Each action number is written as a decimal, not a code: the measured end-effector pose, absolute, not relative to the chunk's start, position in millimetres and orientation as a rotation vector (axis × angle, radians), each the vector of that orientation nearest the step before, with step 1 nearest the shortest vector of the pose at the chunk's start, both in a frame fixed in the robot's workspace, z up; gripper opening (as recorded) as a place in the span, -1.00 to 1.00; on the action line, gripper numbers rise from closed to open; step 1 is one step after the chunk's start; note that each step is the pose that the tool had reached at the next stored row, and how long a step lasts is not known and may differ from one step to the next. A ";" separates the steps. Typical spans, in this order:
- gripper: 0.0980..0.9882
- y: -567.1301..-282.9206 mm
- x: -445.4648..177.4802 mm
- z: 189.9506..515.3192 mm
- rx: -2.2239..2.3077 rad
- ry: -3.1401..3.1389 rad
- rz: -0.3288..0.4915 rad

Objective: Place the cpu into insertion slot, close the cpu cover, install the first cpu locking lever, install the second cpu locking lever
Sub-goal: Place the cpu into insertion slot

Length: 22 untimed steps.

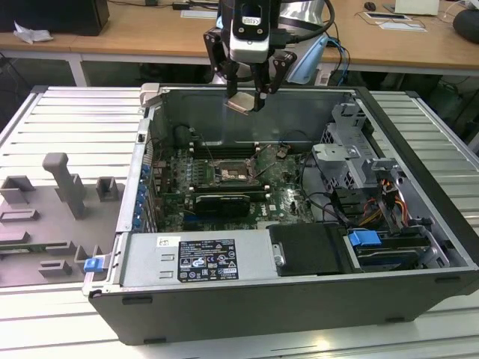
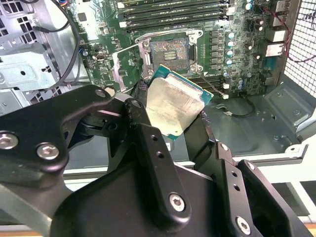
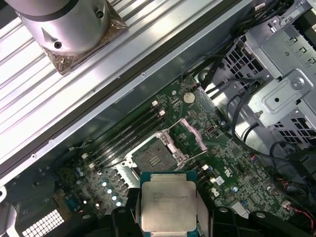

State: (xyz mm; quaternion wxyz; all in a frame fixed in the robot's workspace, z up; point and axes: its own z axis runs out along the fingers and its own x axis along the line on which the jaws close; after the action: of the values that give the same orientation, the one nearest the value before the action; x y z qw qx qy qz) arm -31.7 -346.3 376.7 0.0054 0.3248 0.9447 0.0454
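A ribbed metal table carries an open computer case lying on its side, with grey fixture blocks on the exterior view's left. Inside the case lies the green board, with a black card on it.

The arm hangs over the far wall of the case. Its gripper is pinching the cpu by two opposite edges, one black finger on each side. The cpu is in the air, well above the board and apart from it. Its pale metal face is up in both wrist views, and in the exterior view it is tilted.

The slot sits near the middle of the board beside the long memory slots. Its dark centre lies bare in both wrist views. The cover stands swung open at one side of the slot, also seen in the second wrist view.
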 end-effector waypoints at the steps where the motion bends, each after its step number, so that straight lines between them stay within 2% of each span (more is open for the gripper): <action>1: 0.00 -346.3 -31.7 376.7 1.027 2.954 0.142; 22: 0.00 -346.3 -31.7 376.4 1.146 2.906 0.141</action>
State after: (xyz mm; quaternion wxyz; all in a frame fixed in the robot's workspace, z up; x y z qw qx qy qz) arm -31.7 -346.3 376.4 0.0074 0.3666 0.9293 0.0452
